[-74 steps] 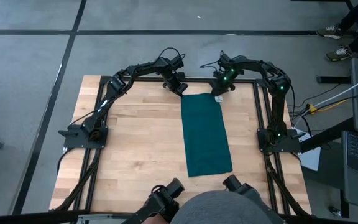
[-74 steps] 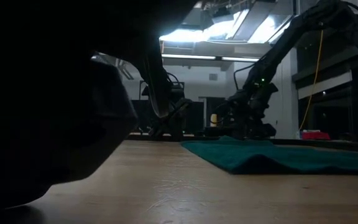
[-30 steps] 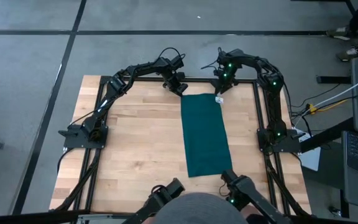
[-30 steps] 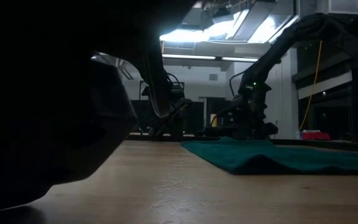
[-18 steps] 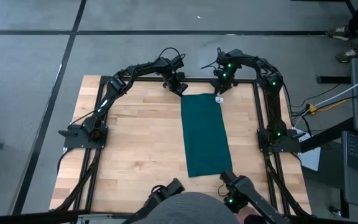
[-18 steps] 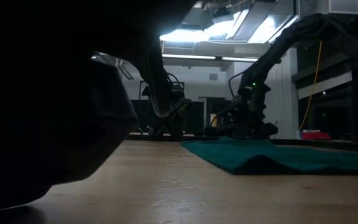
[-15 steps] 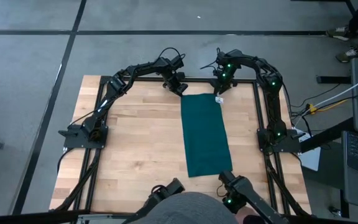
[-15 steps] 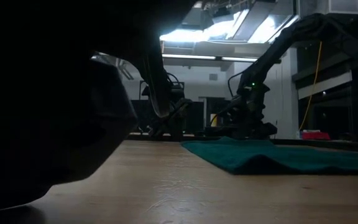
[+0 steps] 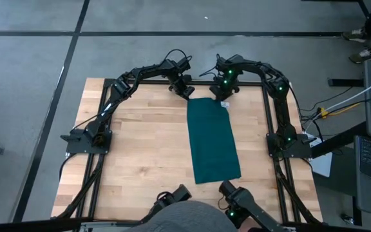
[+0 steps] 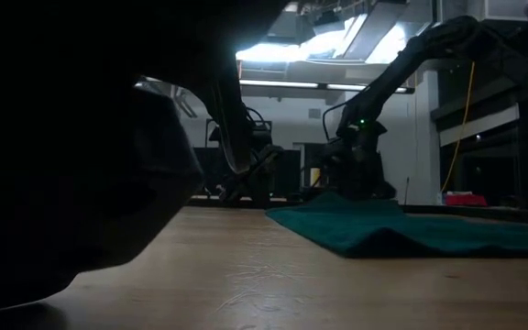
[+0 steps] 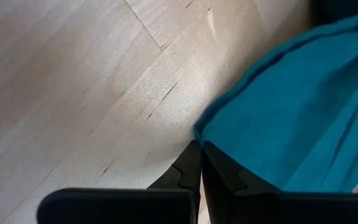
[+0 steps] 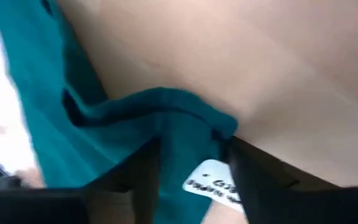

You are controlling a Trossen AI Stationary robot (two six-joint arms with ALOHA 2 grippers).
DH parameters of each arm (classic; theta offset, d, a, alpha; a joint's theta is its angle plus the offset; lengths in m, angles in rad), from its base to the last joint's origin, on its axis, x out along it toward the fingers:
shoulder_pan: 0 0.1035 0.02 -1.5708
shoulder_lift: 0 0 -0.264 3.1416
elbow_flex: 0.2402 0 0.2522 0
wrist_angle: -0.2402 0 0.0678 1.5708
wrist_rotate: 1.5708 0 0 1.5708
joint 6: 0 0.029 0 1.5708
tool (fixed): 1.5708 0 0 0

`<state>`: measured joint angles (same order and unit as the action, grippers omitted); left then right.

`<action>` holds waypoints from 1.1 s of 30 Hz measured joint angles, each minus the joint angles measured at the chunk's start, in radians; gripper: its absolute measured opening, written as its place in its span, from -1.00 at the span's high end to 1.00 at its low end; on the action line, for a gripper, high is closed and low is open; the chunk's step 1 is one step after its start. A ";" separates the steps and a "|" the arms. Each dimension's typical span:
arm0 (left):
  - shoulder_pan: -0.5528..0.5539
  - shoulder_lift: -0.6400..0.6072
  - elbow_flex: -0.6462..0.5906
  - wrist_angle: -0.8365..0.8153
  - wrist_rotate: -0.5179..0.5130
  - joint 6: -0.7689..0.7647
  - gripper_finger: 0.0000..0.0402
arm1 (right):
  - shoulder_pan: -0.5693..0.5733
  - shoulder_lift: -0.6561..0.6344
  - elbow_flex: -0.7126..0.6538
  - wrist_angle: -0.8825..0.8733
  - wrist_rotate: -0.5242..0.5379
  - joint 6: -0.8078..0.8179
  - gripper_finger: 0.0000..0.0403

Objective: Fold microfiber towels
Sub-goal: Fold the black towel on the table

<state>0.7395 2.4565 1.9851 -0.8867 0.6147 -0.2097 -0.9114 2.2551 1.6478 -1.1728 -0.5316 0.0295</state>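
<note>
Right gripper (image 12: pixel 191 163): two dark fingers straddled the far right corner of the dark teal-green microfiber towel (image 9: pixel 212 138), parted around a raised bunch of cloth with the small white tag (image 12: pixel 211 182) between them; closing in, pinch not yet firm.
Change, right gripper: had turned slightly over the last second, staying about over the tag corner; fingers narrower than a second ago.
Towel corner: in the low view the far end now stood up as a small peak (image 10: pixel 337 203) under the gripper, where it lay flatter before.
Left gripper (image 11: pixel 199 163): fingers pressed together at the far left corner of the towel; corner tip seemed nipped between them, though the fingers hid it. No change.
Towel, whole: a long narrow strip, already folded once by the look, right of centre on the pale wooden table (image 9: pixel 140 142), otherwise flat, unmoved.
Meaning for task: both far corners nearly secured; judged the next fold, far end toward near end, about to begin.
Risk: a loose right pinch could drop its corner and skew the fold.
</note>
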 joint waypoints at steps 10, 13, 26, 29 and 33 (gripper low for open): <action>0.000 0.000 0.000 0.000 0.000 0.000 0.99 | 0.028 0.005 0.001 -0.021 0.116 -0.055 0.96; 0.000 0.000 0.000 0.000 0.000 0.000 0.99 | 0.022 0.006 0.001 -0.021 0.103 -0.065 0.98; 0.032 -0.006 0.102 0.034 0.004 -0.036 0.99 | -0.066 -0.004 0.201 -0.064 0.074 -0.076 0.99; 0.044 -0.006 0.169 0.013 0.002 -0.043 0.99 | -0.074 -0.004 0.237 -0.076 0.058 -0.077 1.00; 0.056 -0.006 0.246 -0.037 0.000 -0.057 0.99 | -0.095 -0.007 0.241 -0.084 0.020 -0.084 1.00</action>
<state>0.7956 2.4508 2.2307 -0.9237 0.6148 -0.2665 -1.0064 2.2480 1.8889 -1.2565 -0.5113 -0.0544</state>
